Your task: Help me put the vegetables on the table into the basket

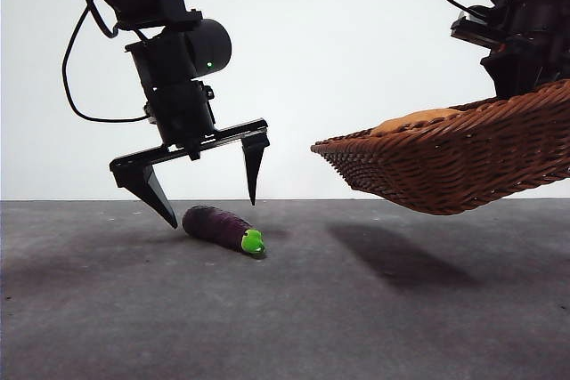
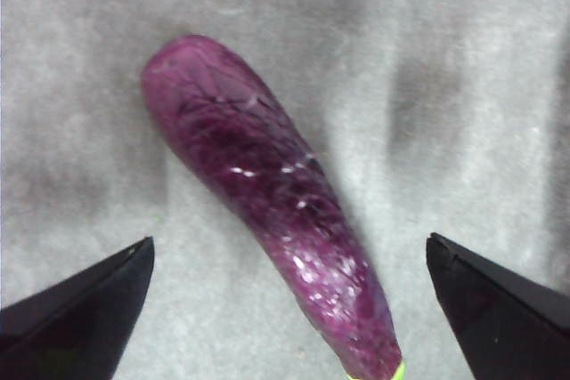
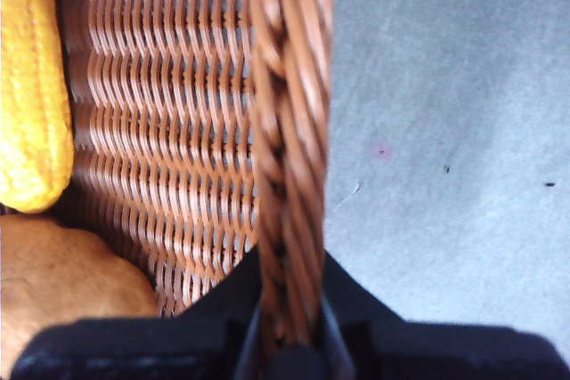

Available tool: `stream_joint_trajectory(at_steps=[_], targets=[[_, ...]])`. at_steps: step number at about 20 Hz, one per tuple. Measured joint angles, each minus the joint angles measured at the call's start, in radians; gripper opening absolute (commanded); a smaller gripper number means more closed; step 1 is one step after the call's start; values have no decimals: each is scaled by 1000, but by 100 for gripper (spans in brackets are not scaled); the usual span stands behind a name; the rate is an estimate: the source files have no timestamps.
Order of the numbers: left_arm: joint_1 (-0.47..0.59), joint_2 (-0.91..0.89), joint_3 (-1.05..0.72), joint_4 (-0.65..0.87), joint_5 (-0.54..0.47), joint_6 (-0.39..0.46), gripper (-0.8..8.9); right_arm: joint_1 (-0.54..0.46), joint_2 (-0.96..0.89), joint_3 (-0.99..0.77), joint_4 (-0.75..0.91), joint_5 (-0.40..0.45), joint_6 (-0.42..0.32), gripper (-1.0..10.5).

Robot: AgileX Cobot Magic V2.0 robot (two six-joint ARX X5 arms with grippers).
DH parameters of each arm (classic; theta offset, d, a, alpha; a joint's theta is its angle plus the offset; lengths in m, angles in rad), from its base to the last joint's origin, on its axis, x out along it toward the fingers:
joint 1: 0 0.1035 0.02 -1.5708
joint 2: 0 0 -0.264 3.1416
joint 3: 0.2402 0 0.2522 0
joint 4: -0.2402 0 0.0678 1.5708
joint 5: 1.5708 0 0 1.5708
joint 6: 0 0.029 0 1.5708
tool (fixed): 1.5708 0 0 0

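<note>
You are working over the bench (image 1: 285, 309), the wide dark grey felt-like surface, with only one vegetable left lying on it. The basket (image 1: 463, 162) is hanging in the air above the bench, tilted, because your right pincer (image 3: 287, 331) is pinching its braided rim between pressed jaws. Inside it, the tan-brown potato (image 3: 62, 282) is resting in one corner and the yellow-orange vegetable (image 3: 31, 86) is lying just beside it — so two of the three are already in.

Your left pincer (image 1: 205, 175) is hovering directly over the eggplant (image 1: 218, 226), jaws spread wide with one tip on either side of the purple body and neither touching it. The eggplant is lying flat on the bench, its green cap (image 1: 253, 240) pointing toward the basket side.

So the step in hand looks like the last pick. The next move is asking you to be lowering the left pincer until the tips are straddling the eggplant's thicker middle, then closing — the slim, glossy body may roll or slip if you are gripping too near the tapered end.
</note>
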State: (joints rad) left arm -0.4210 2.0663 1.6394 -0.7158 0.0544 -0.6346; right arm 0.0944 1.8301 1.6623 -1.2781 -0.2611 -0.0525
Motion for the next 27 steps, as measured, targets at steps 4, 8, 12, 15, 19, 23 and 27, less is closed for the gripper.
stream_joint_trajectory(at_steps=[4, 8, 12, 15, 19, 23, 27], targets=[[5, 19, 1, 39, -12, -26, 547, 0, 0, 0, 0, 0, -3, -12], [5, 35, 1, 50, -11, -33, 429, 0, 0, 0, -1, 0, -12, -12], [8, 35, 1, 47, -13, -40, 366, 0, 0, 0, -1, -9, -16, -12], [8, 50, 1, 41, -13, -39, 366, 0, 0, 0, -1, -49, -21, -12], [8, 68, 14, 37, 4, -39, 301, 0, 0, 0, -2, -51, -23, -12], [14, 72, 15, 24, -1, -39, -8, 0, 0, 0, -3, -50, -23, -12], [14, 74, 15, 29, 32, -6, -9, 0, 0, 0, -4, -51, -23, -12]])
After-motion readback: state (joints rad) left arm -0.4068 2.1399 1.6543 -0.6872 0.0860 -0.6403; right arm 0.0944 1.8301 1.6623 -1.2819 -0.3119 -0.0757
